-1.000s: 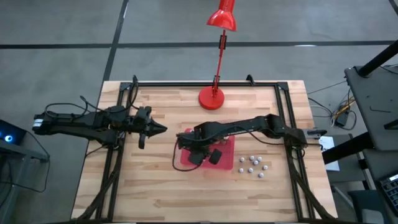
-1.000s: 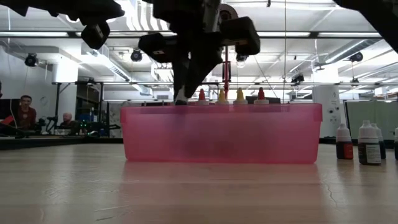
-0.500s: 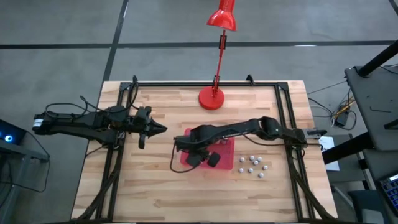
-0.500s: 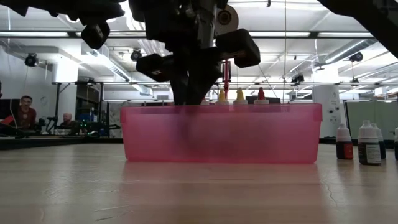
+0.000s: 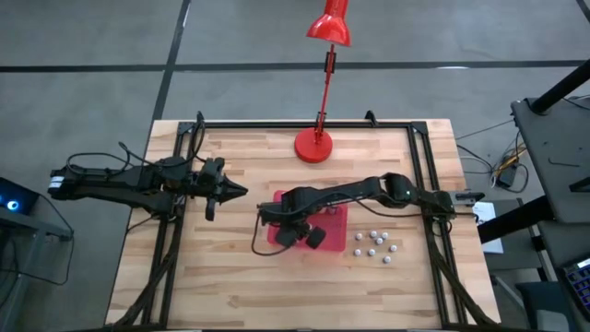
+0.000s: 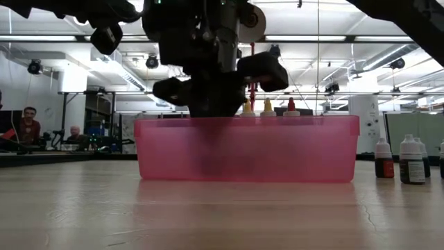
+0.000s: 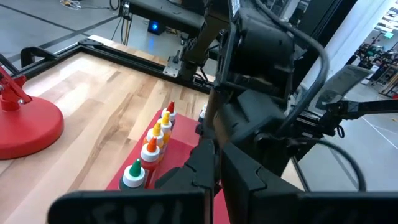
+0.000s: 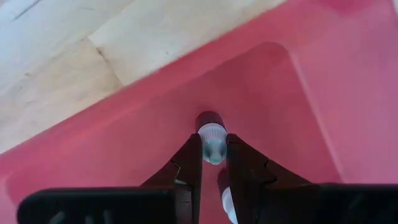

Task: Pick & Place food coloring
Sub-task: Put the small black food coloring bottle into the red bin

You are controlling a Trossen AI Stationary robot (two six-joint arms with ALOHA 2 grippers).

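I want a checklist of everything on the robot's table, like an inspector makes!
Surface: bare wooden table, dark frame round it.
Job's things: red tray; a row of food coloring bottles stands in it. More bottles stand on the table beside the tray.
Clutter: red desk lamp at the table's far edge.
Grippers: right gripper is down inside the tray, shut on a small white-capped bottle. Left gripper is shut, waiting over the table left of the tray.
Cables: black cables run along the left arm.
Surroundings: grey floor; seated people far behind.
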